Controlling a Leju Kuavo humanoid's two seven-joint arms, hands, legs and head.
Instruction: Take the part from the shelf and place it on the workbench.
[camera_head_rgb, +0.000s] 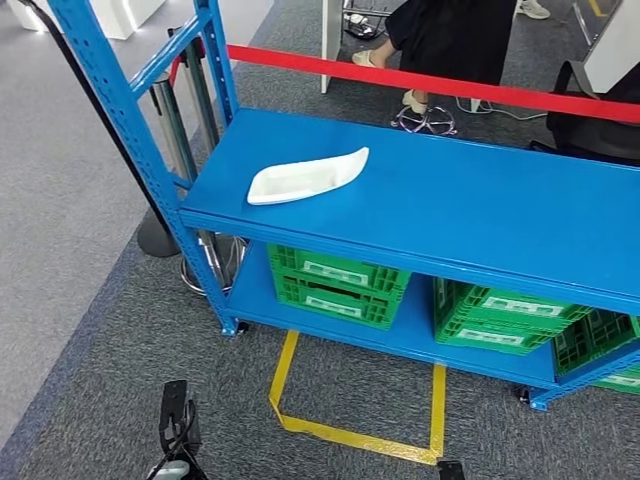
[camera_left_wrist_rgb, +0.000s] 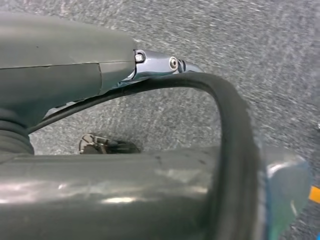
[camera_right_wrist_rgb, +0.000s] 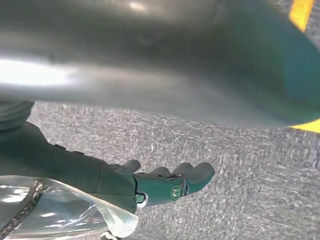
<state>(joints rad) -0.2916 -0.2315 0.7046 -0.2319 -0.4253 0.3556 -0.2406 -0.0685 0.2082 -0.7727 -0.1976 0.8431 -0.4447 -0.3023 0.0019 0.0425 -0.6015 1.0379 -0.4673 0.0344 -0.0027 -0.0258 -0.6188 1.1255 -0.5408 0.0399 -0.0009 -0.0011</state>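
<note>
Head view looks down at shelf (camera_head_rgb: 423, 200); wrist views closely face carpet (camera_left_wrist_rgb: 226, 40).

Green plastic crates (camera_head_rgb: 336, 285) sit stacked on the lower level of a blue rack, a second group (camera_head_rgb: 504, 320) further along to the right. A red barrier tape (camera_head_rgb: 423, 80) stretches behind the rack, running from a chrome stanchion (camera_head_rgb: 175, 130) at the left end. Beyond the tape, a person in a dark garment (camera_head_rgb: 453, 35) and light sandals sits with feet on grey carpet (camera_head_rgb: 90, 330). Yellow floor tape (camera_head_rgb: 361, 438) marks an open-sided box on the carpet in front of the rack. Cables lie near the person's feet.
</note>
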